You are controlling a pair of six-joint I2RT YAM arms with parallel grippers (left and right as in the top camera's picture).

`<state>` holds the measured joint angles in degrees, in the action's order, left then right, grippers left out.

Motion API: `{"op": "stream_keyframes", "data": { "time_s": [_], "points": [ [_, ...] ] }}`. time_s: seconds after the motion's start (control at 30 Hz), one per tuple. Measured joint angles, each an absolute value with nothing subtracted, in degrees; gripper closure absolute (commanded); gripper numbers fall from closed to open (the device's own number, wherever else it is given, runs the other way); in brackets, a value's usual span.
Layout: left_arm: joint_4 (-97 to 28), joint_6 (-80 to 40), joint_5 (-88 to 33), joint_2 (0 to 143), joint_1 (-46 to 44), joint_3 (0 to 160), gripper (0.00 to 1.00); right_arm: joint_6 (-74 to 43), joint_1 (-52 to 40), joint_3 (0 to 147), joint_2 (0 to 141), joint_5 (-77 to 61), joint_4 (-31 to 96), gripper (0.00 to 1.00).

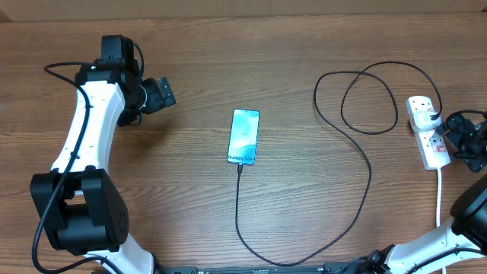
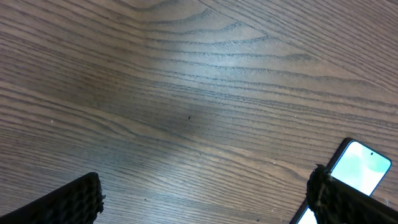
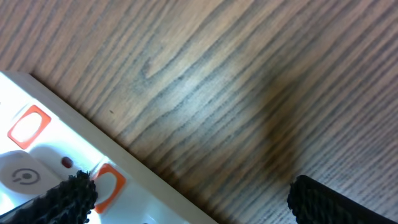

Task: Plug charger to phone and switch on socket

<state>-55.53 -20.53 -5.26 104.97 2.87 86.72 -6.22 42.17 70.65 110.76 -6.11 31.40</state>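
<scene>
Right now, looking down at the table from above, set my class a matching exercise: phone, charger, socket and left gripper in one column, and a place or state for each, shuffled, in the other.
Column one:
1. phone
2. charger
3. socket
4. left gripper

Column two:
A. white, at the right edge of the table
B. open, over bare wood at the far left
C. screen lit, lying mid-table
D. black, looping from mid-table to the right edge

Pairs: 1-C, 2-D, 3-A, 4-B

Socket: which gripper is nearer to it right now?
Right. The right gripper is just beside the socket, on its outer side. The left gripper is far off, beyond the phone on the opposite side.
</scene>
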Motion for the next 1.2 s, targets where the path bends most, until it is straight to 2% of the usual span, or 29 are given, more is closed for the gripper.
{"op": "stream_keyframes", "data": {
  "time_s": [1.2],
  "points": [
    [-55.5,-20.5,-5.3,105.0,2.9,86.7,0.0,-6.0,42.2,70.7,110.8,-6.2,31.6,0.0]
  ]
}}
